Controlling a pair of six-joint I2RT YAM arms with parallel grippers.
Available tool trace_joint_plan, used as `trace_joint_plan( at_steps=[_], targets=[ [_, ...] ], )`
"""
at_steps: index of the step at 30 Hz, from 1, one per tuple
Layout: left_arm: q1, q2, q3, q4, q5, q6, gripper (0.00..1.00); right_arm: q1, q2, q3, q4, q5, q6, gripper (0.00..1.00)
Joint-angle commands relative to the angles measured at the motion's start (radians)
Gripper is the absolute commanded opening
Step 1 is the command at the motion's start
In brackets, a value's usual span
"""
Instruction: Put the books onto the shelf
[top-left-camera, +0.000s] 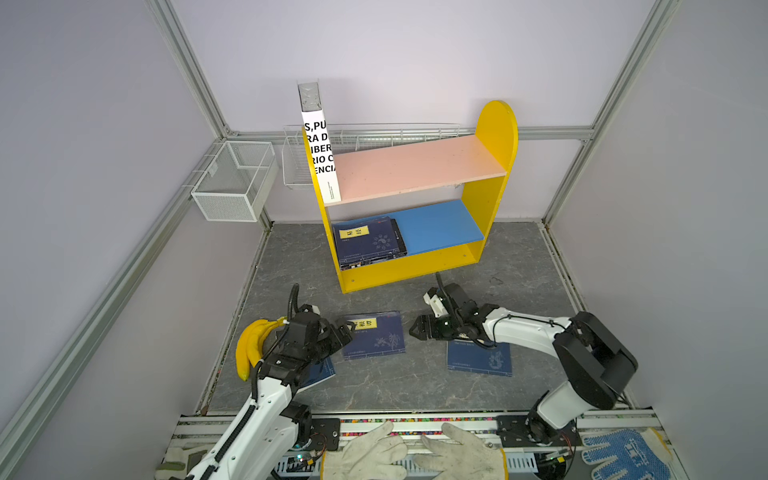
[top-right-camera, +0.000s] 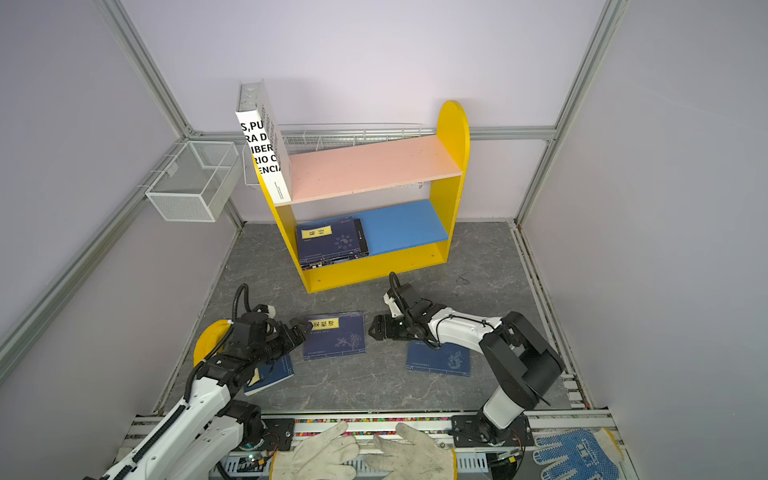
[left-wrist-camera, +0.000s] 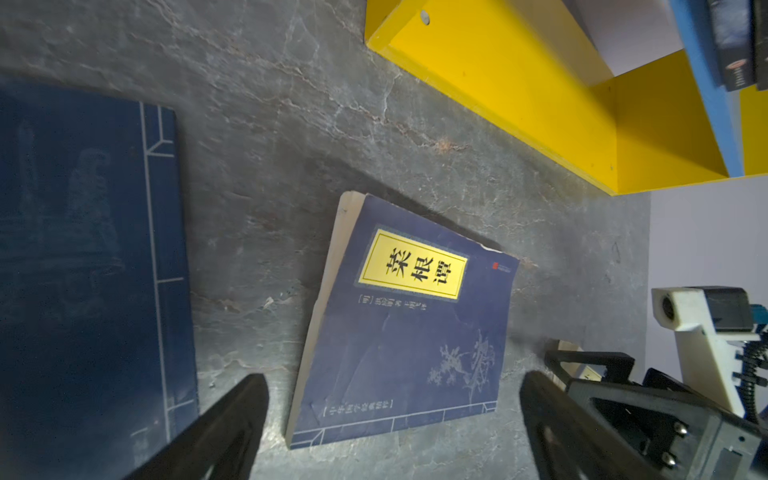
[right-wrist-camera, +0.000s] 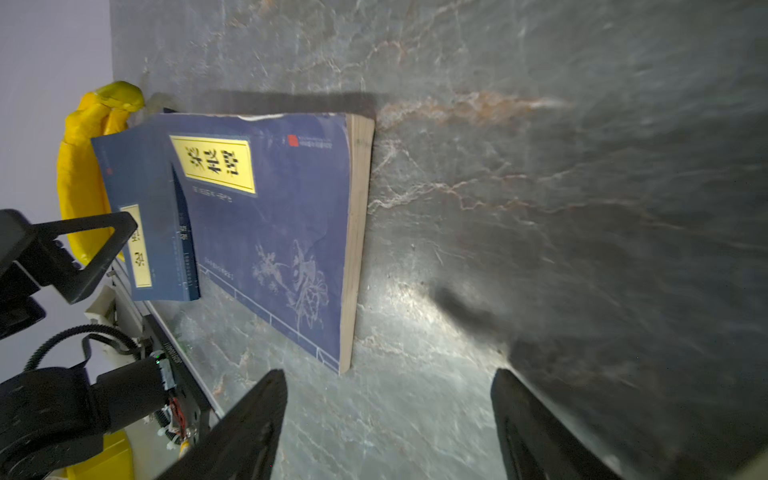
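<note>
Left wrist view: navy book lies flat on the bench, in front of the shelf and apart from it. Left hand spread wide, empty; right hand also spread, empty, just beside the book's far edge. Thin paperback, yellow title label, pale page block, scuffed corner. I judge it light and floppy. The flat cover offers no purchase, so I'd pinch the page-side edge near its middle.

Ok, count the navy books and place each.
4. Middle navy book uncovered; right navy book under the right arm; left navy book under the left arm; shelved navy book atop the blue board stack, maybe hiding more.
</note>
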Motion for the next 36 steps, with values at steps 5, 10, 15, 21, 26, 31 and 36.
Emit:
trace_joint_plan(
  at_steps=[5,10,15,21,26,31,36],
  targets=[
    [-0.044,0.106,-0.060,0.149,-0.097,-0.082,0.93,0.065,0.114,0.007,0.146,0.048,0.127,0.81],
    [-0.090,0.168,-0.094,0.230,-0.118,-0.113,0.93,0.078,0.166,0.013,0.222,-0.010,0.166,0.79],
    [-0.093,0.252,-0.110,0.354,-0.058,-0.132,0.90,0.086,0.176,0.019,0.406,-0.155,0.229,0.72],
    [-0.094,0.279,-0.062,0.349,-0.027,-0.111,0.88,0.089,0.089,0.024,0.442,-0.185,0.247,0.41],
    [-0.093,0.249,-0.054,0.365,-0.001,-0.103,0.87,0.097,0.038,0.057,0.350,-0.174,0.183,0.25],
    [-0.093,0.187,-0.037,0.338,0.009,-0.079,0.88,0.113,0.042,0.118,0.219,-0.114,0.103,0.17],
    [-0.092,0.065,-0.001,0.241,-0.044,-0.042,0.93,0.110,0.043,0.140,0.175,-0.094,0.100,0.07]
  ],
)
